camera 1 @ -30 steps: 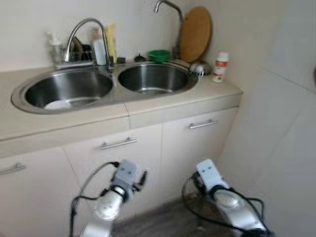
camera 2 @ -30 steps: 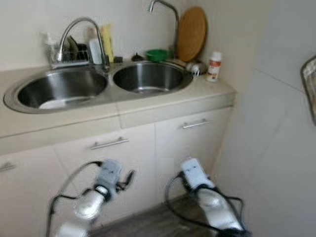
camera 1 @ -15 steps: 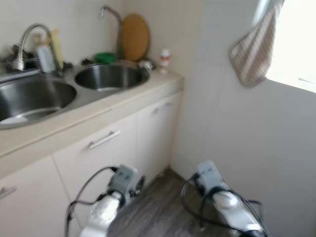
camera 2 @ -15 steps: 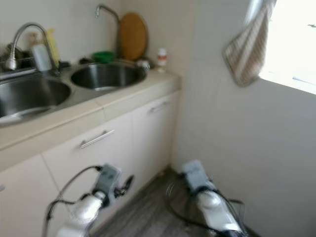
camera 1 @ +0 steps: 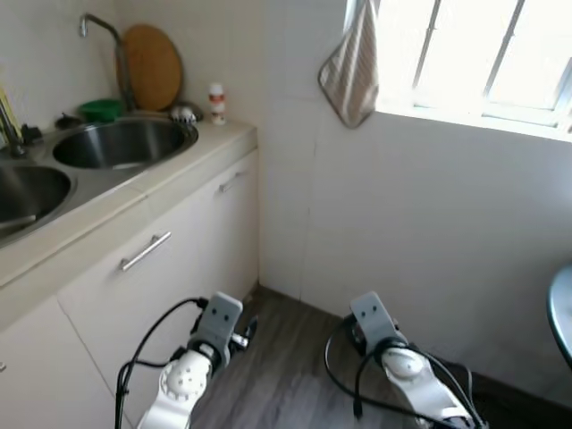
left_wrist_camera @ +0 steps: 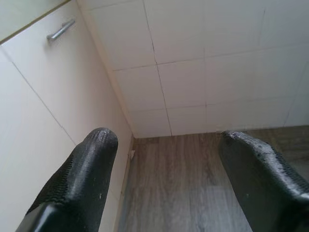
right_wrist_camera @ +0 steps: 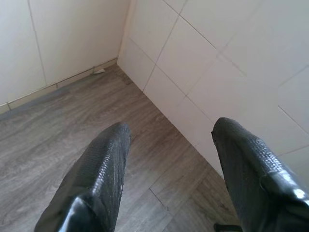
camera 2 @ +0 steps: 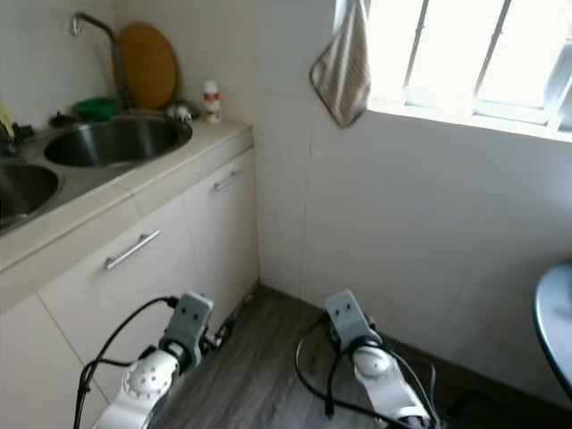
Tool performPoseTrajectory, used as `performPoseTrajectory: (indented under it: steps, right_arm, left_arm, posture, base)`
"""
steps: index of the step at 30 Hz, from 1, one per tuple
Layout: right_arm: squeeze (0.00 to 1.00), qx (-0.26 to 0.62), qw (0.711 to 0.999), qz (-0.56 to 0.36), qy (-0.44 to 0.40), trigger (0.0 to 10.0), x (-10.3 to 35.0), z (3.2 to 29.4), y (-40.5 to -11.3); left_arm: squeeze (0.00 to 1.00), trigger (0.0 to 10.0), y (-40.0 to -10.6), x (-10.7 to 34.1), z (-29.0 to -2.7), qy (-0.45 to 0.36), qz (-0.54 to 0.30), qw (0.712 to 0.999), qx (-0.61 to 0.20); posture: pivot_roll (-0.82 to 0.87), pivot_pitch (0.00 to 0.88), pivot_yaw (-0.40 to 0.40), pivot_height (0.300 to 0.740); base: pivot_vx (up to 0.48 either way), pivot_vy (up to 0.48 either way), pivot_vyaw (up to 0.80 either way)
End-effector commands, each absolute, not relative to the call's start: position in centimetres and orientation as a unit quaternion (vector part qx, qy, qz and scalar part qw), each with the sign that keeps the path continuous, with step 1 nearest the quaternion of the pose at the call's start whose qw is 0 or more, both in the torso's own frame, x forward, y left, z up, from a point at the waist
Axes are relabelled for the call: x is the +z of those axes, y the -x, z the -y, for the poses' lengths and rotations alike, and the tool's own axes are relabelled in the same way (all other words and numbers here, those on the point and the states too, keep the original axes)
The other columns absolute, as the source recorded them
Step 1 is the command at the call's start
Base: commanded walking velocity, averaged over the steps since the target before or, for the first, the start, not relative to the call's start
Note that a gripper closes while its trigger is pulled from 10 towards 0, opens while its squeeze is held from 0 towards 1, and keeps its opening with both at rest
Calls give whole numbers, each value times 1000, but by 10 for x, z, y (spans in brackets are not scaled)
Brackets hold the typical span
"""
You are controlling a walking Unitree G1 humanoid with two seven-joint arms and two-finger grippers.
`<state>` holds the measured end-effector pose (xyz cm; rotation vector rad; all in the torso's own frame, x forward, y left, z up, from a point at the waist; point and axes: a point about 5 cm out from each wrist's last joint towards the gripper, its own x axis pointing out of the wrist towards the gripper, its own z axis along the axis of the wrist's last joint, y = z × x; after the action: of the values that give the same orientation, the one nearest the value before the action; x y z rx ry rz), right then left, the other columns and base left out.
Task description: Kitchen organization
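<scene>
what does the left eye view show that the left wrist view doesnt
Left eye view alone: the sink set in the counter, the round wooden board behind it, a small white bottle, the cloth hanging by the window, and the right hand, open over the floor.

Left wrist view alone: the left hand up close, its fingers apart.

Both: cabinet doors, white wall tiles and grey wood floor.

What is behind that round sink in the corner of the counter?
Behind the round sink a wooden cutting board leans on the wall beside a tall tap, with a green bowl and a small white bottle nearby. Whatever stands behind the board is hidden.
</scene>
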<state>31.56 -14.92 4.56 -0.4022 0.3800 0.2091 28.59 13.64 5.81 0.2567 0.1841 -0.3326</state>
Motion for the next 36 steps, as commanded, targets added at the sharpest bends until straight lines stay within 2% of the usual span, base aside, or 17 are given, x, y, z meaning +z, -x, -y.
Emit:
performPoseTrajectory:
  steps: [1, 16, 28, 36]
  right_arm:
    - [0, 102, 957, -181, 201, 10000, 48, 149, -318]
    - [0, 99, 959, -178, 195, 10000, 50, 150, -318]
    - [0, 74, 967, -156, 185, 10000, 56, 154, -321]
    - [0, 49, 971, -144, 183, 10000, 60, 158, -322]
  left_arm:
    - [0, 10000, -286, 56, -134, -131, -95, 972, -169]
    - [0, 10000, -286, 56, -133, -126, -95, 974, -165]
    - [0, 10000, -287, 60, -135, -105, -85, 978, -157]
    - [0, 10000, -288, 60, -136, -96, -90, 979, -157]
  posture:
    - [9, 0, 3, 740]
    - [10, 0, 0, 740]
    - [8, 0, -1, 740]
    - [8, 0, 0, 740]
  base:
    - [0, 0, 0]
    - [0, -448, 0]
    - [0, 0, -748]
    - [0, 440, -800]
